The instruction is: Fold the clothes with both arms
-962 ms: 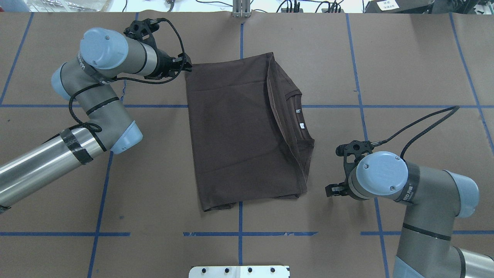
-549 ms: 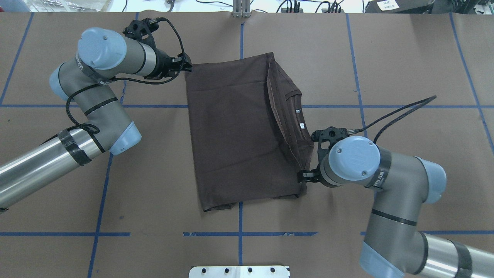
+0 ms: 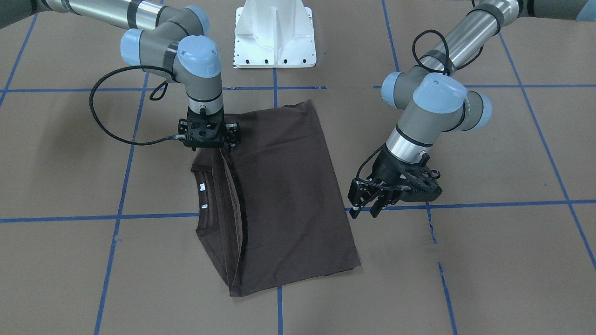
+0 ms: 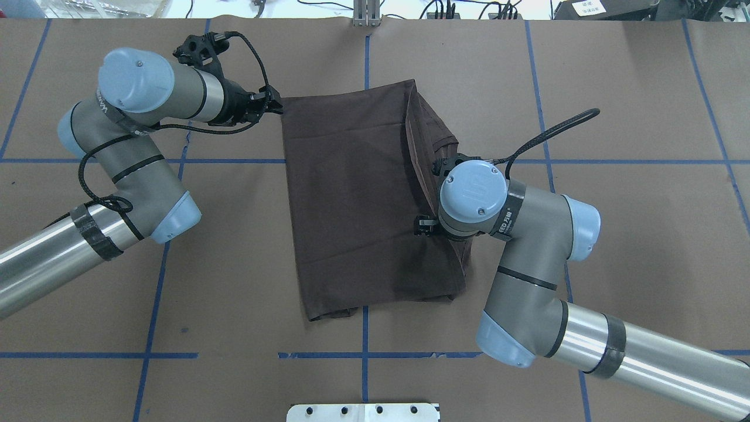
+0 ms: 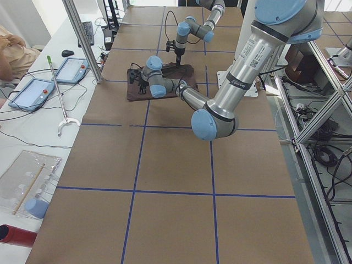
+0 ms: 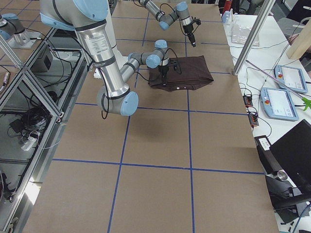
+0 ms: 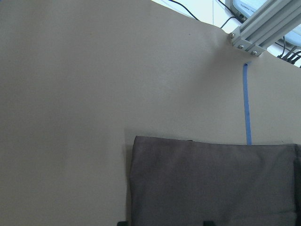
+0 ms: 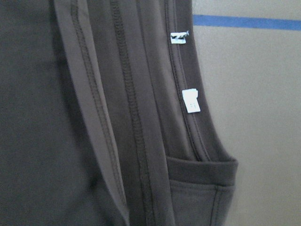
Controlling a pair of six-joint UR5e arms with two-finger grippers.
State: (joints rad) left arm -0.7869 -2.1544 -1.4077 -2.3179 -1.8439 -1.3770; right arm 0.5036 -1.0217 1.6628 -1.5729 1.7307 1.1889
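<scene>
Left gripper [image 3: 368, 210]: fingers spread, empty, just beside the far left corner of the folded shirt [image 4: 351, 205]; whether it touches is unclear. Right gripper [image 3: 231, 136]: points down over the collar edge, fingertips hidden, so I cannot tell its grip. Shirt lies mid-table [image 4: 615, 88]. White tags [image 8: 191, 100] show.

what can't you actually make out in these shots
1. Right gripper: whether it is open, or touches or grips the shirt, is unclear; the right arm covers it overhead, its own body in the front-facing view.
2. Neck tags: print too small and blurred in the right wrist view.
3. Left gripper: fingertips cut off by the bottom edge of the left wrist view.
4. T-shirt collar: partly under that arm overhead.
</scene>
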